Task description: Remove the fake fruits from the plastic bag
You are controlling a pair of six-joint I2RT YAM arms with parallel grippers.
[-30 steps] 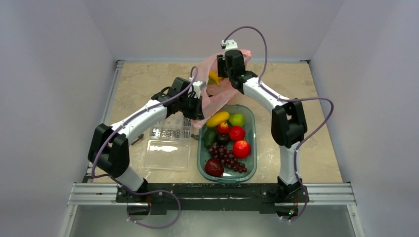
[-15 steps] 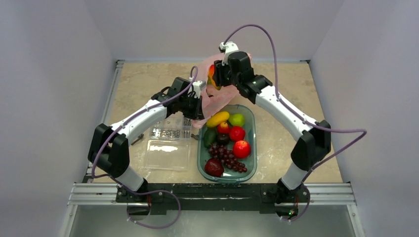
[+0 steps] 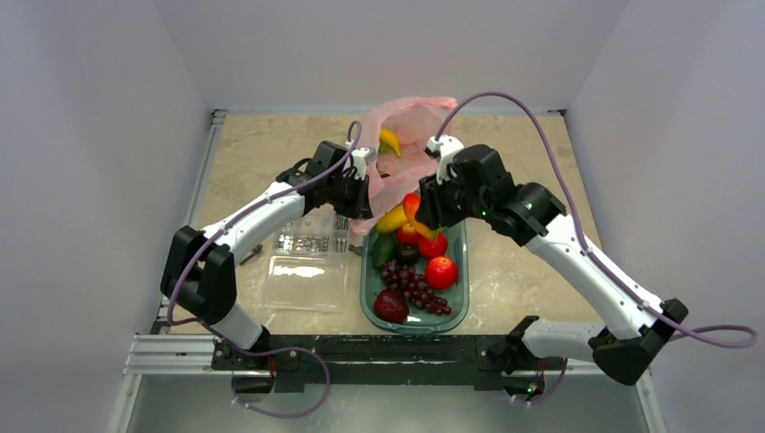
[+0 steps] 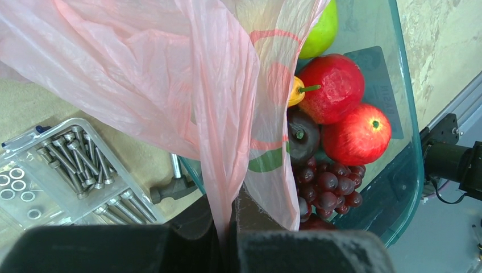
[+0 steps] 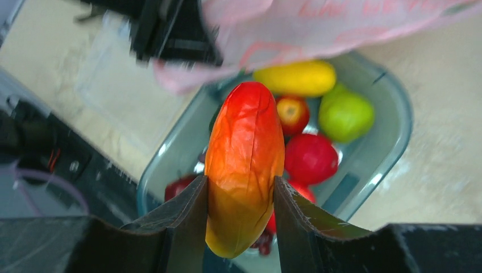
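- The left jaws are pressed together on a gathered fold of the plastic bag [image 4: 131,74], holding it up off the table [image 3: 262,162], above the tray's far-left corner.
- The right jaws are clamped on the two long sides of the mango [image 5: 244,165], which hangs outside the bag above the far end of the green tray [image 3: 458,302], apart from the fruit lying below it.
- The bag's lower edge drapes over the tray's far rim.
- A clear bolt box [image 3: 311,239] sits just left of the tray, with its lid [image 3: 307,281] nearer.
- A wide strip of table top shows between the tray's right rim and the table's right edge.
- Counted: one bag and one mango.
- One banana [image 3: 390,142] shows inside the bag.
- In the tray lie one yellow oval fruit [image 5: 295,78], one green apple [image 5: 345,115], one dark grape bunch [image 3: 417,289] and two bright red round fruits [image 4: 331,88] side by side.
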